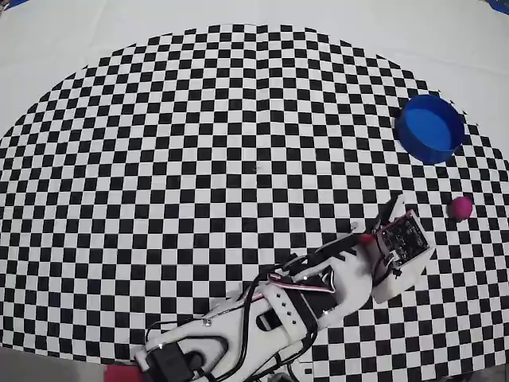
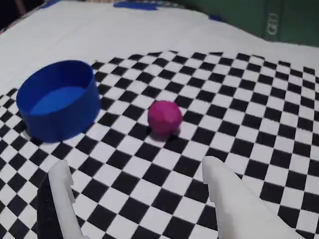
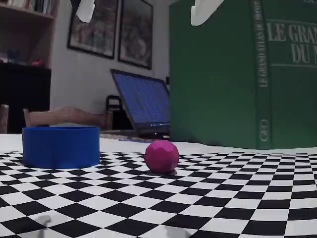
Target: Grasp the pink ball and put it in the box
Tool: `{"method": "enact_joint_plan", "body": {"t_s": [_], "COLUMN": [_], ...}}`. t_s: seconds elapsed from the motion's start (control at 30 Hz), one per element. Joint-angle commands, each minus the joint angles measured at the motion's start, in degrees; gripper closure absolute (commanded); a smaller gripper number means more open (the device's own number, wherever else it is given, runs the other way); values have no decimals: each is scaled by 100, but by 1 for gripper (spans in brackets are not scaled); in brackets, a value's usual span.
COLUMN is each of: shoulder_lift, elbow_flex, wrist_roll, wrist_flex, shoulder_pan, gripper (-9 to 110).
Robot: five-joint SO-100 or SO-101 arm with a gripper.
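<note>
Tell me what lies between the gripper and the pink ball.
Nothing: in the wrist view only bare checkered mat separates the open gripper from the pink ball. The blue box sits off to the left.

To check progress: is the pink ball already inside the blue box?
No. In the wrist view the pink ball lies on the checkered cloth beside the blue box, apart from it.

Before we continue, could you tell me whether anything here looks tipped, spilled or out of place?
Nothing stands out. The round blue container stands upright and empty on the checkered mat, the small magenta-pink ball rests beside it, and the gripper hovers with open jaws.
</note>
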Motion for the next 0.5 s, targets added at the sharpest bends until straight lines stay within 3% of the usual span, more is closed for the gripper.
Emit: {"method": "enact_joint_plan", "body": {"t_s": [0.0, 0.47], "shoulder_lift": [-185, -1125], "elbow_flex": [-396, -976], "wrist_roll": [-44, -53], "wrist_flex": [-97, -105], "shoulder_pan": [88, 114], "gripper": [71, 71]}}
